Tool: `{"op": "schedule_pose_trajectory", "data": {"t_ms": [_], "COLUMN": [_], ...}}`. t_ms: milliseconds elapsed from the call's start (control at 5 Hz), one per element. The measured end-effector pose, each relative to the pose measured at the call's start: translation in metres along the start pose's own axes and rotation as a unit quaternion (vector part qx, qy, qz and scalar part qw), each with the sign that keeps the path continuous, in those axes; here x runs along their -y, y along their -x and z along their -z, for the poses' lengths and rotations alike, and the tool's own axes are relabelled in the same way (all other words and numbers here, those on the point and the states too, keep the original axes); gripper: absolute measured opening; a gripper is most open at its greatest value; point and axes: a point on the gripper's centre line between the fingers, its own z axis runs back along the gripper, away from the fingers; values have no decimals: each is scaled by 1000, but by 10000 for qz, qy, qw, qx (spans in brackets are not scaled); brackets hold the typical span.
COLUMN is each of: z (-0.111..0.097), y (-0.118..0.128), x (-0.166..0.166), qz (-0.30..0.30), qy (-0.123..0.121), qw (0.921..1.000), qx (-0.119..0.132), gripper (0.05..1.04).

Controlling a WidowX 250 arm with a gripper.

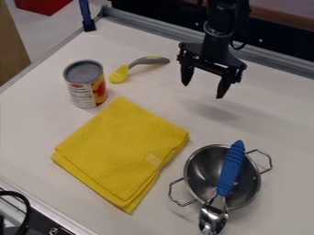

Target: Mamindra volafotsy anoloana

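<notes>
Hand (203,91) is held empty above the surface (276,121), fingers apart — the approach seems to be the current step. Presumably the silver bowl (199,173) is meant, at lower right, crossed by a blue-handled spoon (231,170); it must be reached and gripped clear of that.

Cloth (120,149), one. Can (86,87), one, beyond cloth. Pot (202,172), one, beside cloth. Spoons, two: yellow spoon (120,74) beyond cloth, blue spoon (231,167) beside.
</notes>
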Motion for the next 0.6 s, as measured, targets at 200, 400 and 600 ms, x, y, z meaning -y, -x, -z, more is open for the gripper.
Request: {"op": "schedule_pose_trajectory", "data": {"t_ms": [200,400,600], "z": [16,22,15], "y": [10,24,33], "x": [2,1,-3], "qz": [29,308,539], "qy": [2,268,493], "qw": [9997,9979,9963], "qx": [-253,-498,-459], "gripper": [1000,1000,1000]}}
